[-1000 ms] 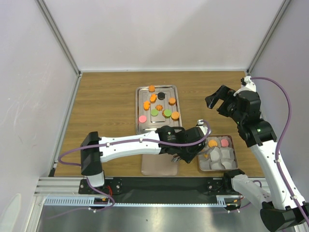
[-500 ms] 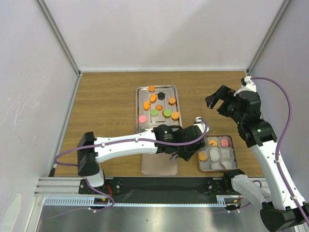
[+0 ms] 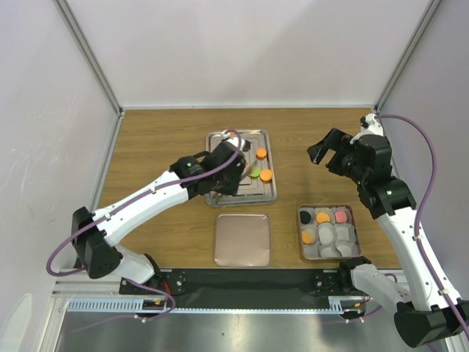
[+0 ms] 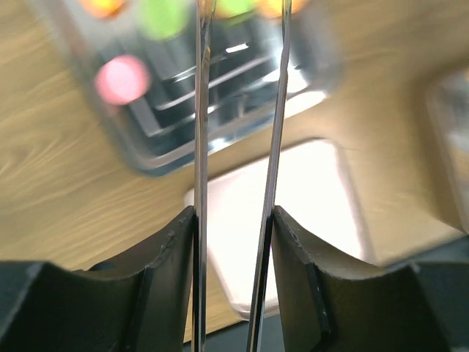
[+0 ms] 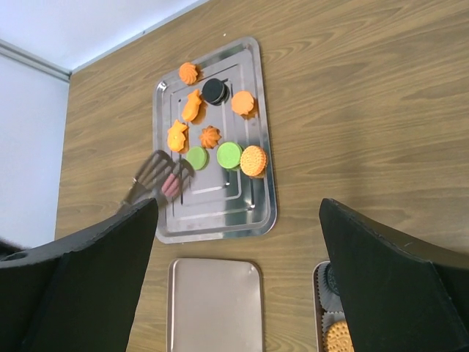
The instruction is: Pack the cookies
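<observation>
- Four cookies (image 3: 323, 217) are already sitting in the box's (image 3: 299, 236) paper cups (image 3: 327, 233); about nine are waiting on the ridged steel tray (image 5: 253, 207).
- Left gripper (image 3: 233, 167) is hovering over that tray, holding thin metal tongs (image 4: 238, 147) half-closed, nothing between them.
- Right gripper (image 3: 327, 151) is hanging wide open, empty.

My left gripper (image 3: 233, 172) hangs over the metal tray (image 3: 268, 196) of round cookies (image 3: 265, 175); flat square lid (image 3: 242, 240) nearer, compartmented square box (image 3: 329, 232) right
</observation>
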{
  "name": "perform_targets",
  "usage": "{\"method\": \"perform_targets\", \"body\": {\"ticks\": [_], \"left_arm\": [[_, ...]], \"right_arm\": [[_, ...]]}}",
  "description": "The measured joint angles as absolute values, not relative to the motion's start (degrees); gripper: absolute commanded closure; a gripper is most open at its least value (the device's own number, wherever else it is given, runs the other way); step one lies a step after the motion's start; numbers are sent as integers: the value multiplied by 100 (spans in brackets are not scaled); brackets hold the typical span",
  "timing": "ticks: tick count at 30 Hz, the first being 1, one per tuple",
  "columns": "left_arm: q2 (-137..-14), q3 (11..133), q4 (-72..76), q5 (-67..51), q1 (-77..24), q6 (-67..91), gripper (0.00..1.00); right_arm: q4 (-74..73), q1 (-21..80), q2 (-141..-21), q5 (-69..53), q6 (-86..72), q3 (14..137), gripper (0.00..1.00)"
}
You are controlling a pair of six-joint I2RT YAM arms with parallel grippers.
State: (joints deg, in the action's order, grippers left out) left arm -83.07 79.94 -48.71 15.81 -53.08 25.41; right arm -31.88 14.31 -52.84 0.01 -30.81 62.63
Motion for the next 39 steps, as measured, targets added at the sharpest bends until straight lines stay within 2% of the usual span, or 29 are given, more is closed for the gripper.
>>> {"method": "perform_targets", "body": {"ticks": [6, 12, 39], "left_arm": [[-8250, 7043, -4866, 1601, -4348, 2491, 51], [-8248, 6818, -4818, 1568, -3927, 2427, 48], [-8300, 6449, -4543, 1387, -3682, 2338, 47]], "right_arm": [[-3120, 1426, -5439, -207, -3046, 6263, 0], [-3037, 1426, -5472, -353, -3015, 6213, 0], [-2926, 1411, -5474, -440, -2971, 6003, 0]]}}
